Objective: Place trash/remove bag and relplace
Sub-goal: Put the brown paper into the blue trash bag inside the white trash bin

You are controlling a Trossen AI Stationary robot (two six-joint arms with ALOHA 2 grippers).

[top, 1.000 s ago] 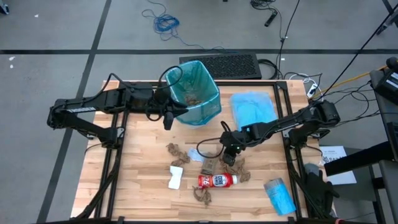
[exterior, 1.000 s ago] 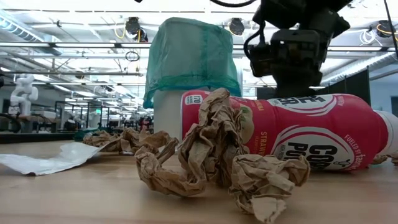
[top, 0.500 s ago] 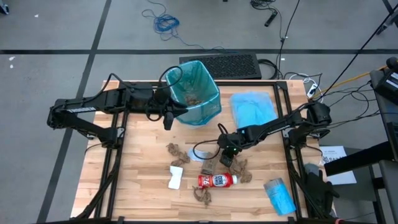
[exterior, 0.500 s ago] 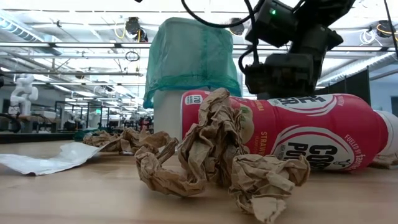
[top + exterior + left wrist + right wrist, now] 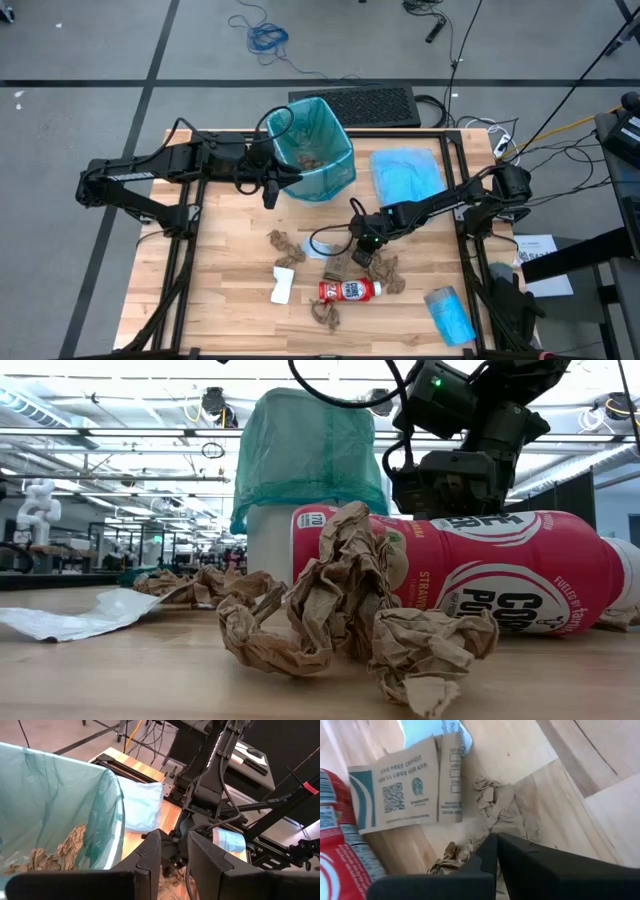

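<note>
Since the earlier frames the right end effector [image 5: 366, 250] has dropped from above the litter down into it and pinched its fingers [image 5: 490, 855] together; in its wrist view they meet as one dark wedge against a crumpled brown paper wad [image 5: 501, 807], though whether any paper is actually caught between them I cannot tell. That wad [image 5: 381, 268] lies mid-surface beside a flattened brown cardboard cup sleeve [image 5: 338, 266] and a small red-and-white labelled bottle [image 5: 348, 290] lying on its side just in front. Further crumpled wads sit to the left [image 5: 285, 246] and at the front edge [image 5: 325, 314], with a white packet [image 5: 282, 284] between them and a pale blue scrap [image 5: 314, 248] near the sleeve. Behind all this stands the white bin lined with a teal plastic bag [image 5: 312, 150], some brown paper already inside [image 5: 67, 840]. The left end effector [image 5: 270, 185] rests at the bin's rim, its fingers [image 5: 150, 855] narrowly parted and holding nothing visible. A folded blue bag [image 5: 407, 176] and a blue roll [image 5: 449, 314] lie on the wooden surface [image 5: 230, 300] to the right. The step in hand looks like picking up trash; next would be a lift to confirm the grip, then a carry over the bin's mouth and release.
</note>
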